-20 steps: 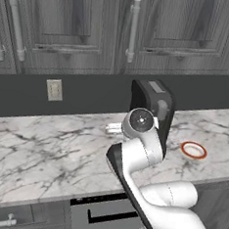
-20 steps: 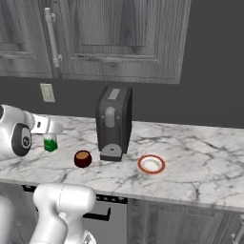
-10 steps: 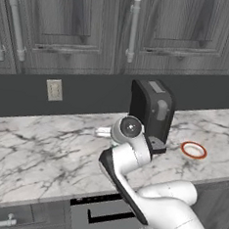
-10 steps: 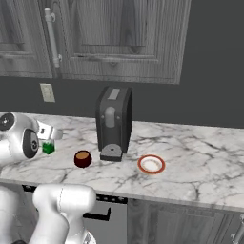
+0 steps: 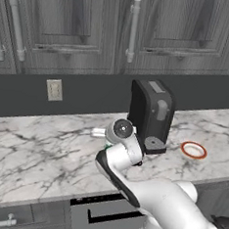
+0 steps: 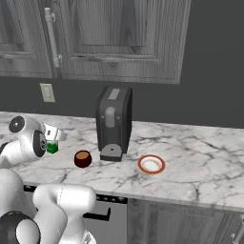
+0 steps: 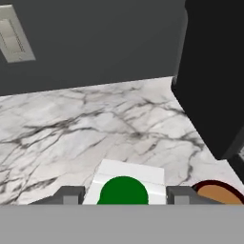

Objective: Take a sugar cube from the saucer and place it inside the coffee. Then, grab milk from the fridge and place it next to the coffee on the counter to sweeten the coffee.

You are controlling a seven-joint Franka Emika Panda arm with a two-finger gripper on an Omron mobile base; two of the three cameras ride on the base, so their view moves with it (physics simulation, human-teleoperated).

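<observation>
The claw [image 7: 123, 196] is closed partway on the milk [image 7: 125, 189], one dark fingertip [image 7: 69, 195] at each side of the white carton, whose green cap faces the hand camera. In the right base view the claw [image 6: 54, 139] holds the milk [image 6: 52, 147] low over the counter [image 6: 190, 157]; whether the carton touches the marble cannot be told. Just beside it stands the coffee [image 6: 83, 158], a dark red cup with brown liquid, its rim also showing in the hand view [image 7: 217, 192]. Beyond the cup stands the black coffee machine [image 6: 114, 123], and past that the saucer [image 6: 151, 164] lies on the counter. Grey wall cabinets [image 5: 85, 25] hang above, and a wall outlet [image 5: 54, 89] sits on the dark backsplash.
</observation>
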